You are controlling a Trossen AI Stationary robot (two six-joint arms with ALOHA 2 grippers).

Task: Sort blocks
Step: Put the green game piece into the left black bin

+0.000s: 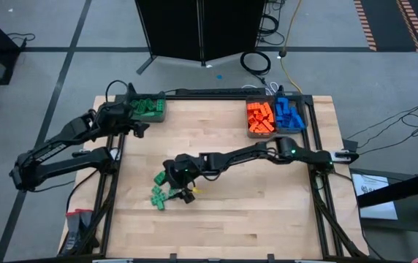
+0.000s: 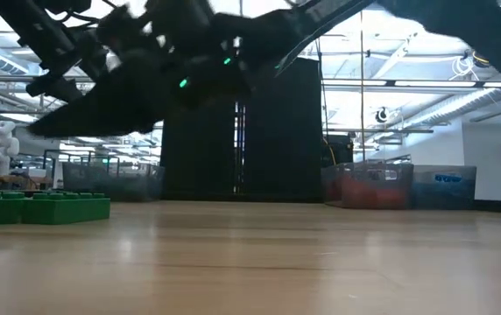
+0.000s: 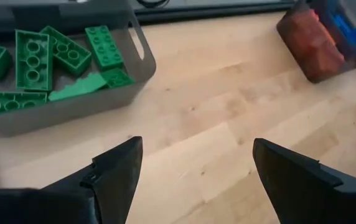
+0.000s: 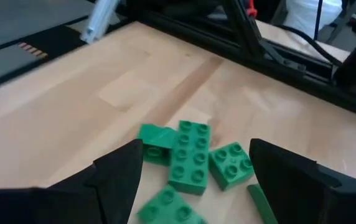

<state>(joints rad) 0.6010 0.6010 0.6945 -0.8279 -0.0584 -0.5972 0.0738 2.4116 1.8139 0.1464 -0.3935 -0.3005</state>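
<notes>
- Right gripper (image 4: 193, 180) hangs with its fingers spread over a small cluster of loose green blocks (image 1: 162, 194) left of the table's middle, gripping nothing.
- Left gripper (image 3: 193, 174) sits with fingers spread and empty beside the grey bin (image 1: 164, 112) at the back left, which holds green blocks (image 3: 41, 56).
- Orange blocks (image 1: 259, 116) and blue blocks (image 1: 289, 114) fill two bins side by side at the back right of the wooden table (image 1: 216, 212).
</notes>
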